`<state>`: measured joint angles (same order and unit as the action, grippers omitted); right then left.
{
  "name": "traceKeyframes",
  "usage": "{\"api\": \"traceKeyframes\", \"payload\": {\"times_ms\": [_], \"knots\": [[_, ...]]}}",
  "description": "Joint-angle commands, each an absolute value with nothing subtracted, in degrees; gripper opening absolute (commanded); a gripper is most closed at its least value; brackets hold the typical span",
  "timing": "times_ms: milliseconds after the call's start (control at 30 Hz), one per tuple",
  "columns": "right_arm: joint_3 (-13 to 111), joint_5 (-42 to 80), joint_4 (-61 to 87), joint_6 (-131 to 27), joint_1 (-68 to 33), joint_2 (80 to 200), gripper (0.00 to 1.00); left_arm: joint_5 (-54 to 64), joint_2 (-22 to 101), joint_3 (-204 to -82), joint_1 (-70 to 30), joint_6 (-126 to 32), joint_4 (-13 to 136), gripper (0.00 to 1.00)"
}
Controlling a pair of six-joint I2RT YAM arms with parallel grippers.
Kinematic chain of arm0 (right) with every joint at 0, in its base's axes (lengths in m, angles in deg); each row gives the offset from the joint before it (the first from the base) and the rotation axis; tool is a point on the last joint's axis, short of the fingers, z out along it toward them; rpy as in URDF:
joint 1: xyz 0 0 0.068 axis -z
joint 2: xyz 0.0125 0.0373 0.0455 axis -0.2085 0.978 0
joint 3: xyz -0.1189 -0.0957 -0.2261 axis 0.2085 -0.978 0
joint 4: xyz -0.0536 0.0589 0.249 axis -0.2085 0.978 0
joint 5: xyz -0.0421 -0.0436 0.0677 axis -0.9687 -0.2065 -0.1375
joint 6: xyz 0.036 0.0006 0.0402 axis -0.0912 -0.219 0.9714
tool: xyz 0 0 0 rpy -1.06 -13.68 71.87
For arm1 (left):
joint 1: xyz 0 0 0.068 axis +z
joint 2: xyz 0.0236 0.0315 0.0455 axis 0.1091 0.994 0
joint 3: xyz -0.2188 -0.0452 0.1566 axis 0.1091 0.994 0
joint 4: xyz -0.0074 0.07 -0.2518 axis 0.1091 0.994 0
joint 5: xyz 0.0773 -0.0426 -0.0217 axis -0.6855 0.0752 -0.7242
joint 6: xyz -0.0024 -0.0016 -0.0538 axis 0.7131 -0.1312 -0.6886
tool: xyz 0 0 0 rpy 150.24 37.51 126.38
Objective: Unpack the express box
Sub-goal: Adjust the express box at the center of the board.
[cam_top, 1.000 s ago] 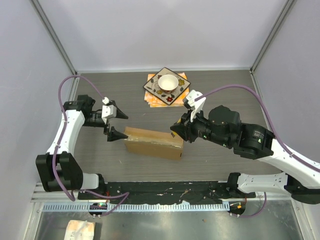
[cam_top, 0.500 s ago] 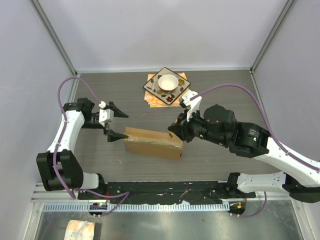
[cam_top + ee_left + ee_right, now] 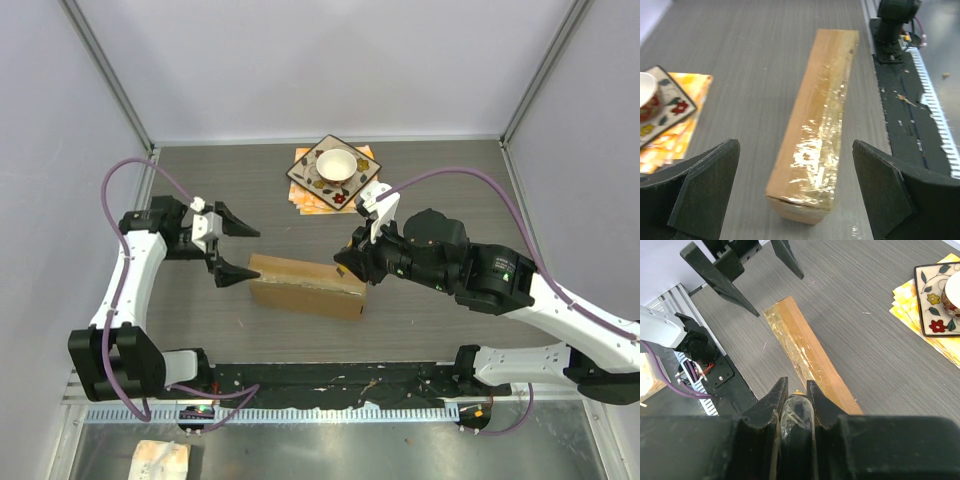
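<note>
The express box (image 3: pixel 305 285) is plain brown cardboard and lies long across the table's near middle, with shiny clear tape (image 3: pixel 822 135) running along its top. My left gripper (image 3: pixel 243 254) is wide open just off the box's left end, and the box end (image 3: pixel 802 200) sits between its spread fingers (image 3: pixel 707 187) without touching them. My right gripper (image 3: pixel 349 262) hovers at the box's right end, shut on a small clear-bodied tool (image 3: pixel 796 412) with a yellowish tip. That tip points down at the taped top (image 3: pixel 800 352).
At the back middle, a flower-patterned square plate (image 3: pixel 312 182) holding a white bowl (image 3: pixel 336 164) rests on orange napkins (image 3: pixel 912 302). A black rail (image 3: pixel 330 378) runs along the near edge, and grey walls close in the left and right sides.
The left gripper has risen slightly, still open. The right gripper with its tool has held almost still over the box's right end.
</note>
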<state>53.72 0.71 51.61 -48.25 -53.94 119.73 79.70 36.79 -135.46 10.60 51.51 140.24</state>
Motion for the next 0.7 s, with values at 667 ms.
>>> {"api": "traceKeyframes", "payload": {"times_ms": [667], "knots": [[55.8, 2.03, 50.47, -47.5, -53.79, 118.7, 0.01, 76.0, 39.91, -126.52, 8.28, 63.91, 158.85, 1.0]]}}
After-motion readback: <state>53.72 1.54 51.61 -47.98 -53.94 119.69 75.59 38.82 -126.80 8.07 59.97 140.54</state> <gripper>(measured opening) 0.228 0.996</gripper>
